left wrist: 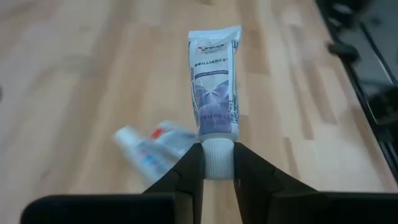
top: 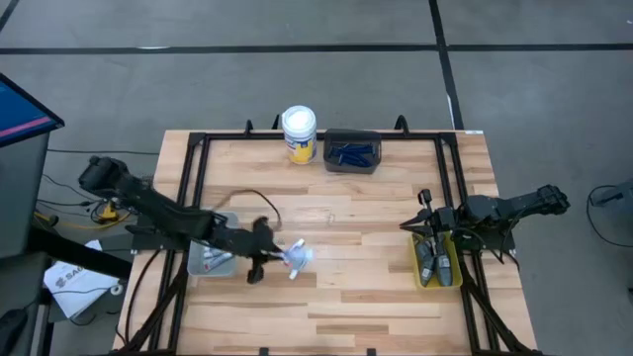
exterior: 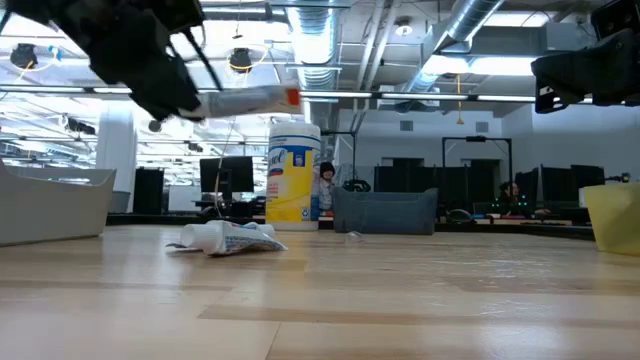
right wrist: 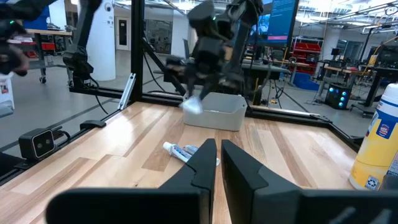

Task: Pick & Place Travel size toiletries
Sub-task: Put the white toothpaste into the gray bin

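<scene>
We read "BRILLIANCE" on the tube (left wrist: 214,81) that the left gripper (left wrist: 217,171) clamps by its cap above the table (left wrist: 74,74), near a second tube (left wrist: 152,149); the right gripper (right wrist: 217,163) is clenched empty.

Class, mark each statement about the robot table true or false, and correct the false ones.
1. The left claw grips a toothpaste tube by its cap. True.
2. Another tube lies on the table. True.
3. The right claw holds a razor. False: it is shut and empty.
4. The yellow jar lies tipped over. False: it stands upright.
5. The yellow tray sits by the right arm. True.
</scene>
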`<state>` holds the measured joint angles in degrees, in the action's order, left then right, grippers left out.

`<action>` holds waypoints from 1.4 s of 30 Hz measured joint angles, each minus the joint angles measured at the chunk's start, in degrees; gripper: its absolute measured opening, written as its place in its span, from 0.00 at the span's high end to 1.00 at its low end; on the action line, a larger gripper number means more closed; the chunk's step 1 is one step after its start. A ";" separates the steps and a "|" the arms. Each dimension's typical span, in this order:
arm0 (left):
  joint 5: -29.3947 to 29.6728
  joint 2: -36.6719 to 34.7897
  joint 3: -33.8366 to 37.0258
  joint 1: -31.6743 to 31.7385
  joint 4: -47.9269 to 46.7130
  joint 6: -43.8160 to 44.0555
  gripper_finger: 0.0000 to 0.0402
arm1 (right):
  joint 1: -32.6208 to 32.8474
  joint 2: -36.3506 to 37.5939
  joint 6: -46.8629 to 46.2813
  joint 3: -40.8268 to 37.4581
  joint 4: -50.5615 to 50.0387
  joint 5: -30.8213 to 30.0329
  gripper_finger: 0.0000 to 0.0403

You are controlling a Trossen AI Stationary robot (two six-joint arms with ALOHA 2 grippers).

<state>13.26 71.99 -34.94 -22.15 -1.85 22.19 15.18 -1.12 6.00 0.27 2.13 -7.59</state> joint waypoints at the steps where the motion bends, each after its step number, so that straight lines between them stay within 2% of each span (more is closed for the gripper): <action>1: 1.47 -2.43 0.00 0.00 -2.96 2.49 0.86 | 0.00 0.00 0.00 -0.02 0.02 0.02 0.96; 5: 5.74 -11.44 0.00 0.00 -14.80 15.38 0.86 | -0.02 0.00 0.00 -0.01 0.01 0.01 0.96; 11: 5.49 -20.22 0.00 -0.11 -28.31 33.31 0.86 | 0.00 0.00 0.00 -0.02 0.02 0.00 0.96; 15: 1.24 -23.49 0.00 -0.11 -36.90 44.62 0.86 | 0.00 0.00 0.00 -0.02 0.01 0.02 0.96; 19: -5.43 -25.32 0.00 -0.11 -40.39 51.96 0.86 | -0.01 0.00 0.00 -0.01 0.00 0.01 0.96; 26: -13.63 -27.25 -1.32 -0.04 -40.40 58.51 0.86 | 0.00 0.00 0.00 -0.02 0.00 0.00 0.96; 31: -13.97 -27.41 -4.87 0.10 -40.83 60.33 0.86 | 0.00 0.00 0.00 0.00 0.02 0.00 0.96; 36: -18.91 -27.39 -9.10 1.60 -41.10 60.85 0.86 | 0.00 0.02 0.00 0.00 0.02 0.02 0.96; 39: -21.68 -27.39 -12.76 2.05 -44.57 60.98 0.86 | -0.02 0.00 0.00 0.00 0.02 0.00 0.96; 42: -22.31 -27.36 -16.91 2.03 -53.26 61.10 0.86 | -0.01 0.02 0.00 -0.01 0.02 0.01 0.96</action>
<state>-9.05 44.62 -51.85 -20.12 -55.10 83.30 15.17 -1.11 6.00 0.27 2.15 -7.58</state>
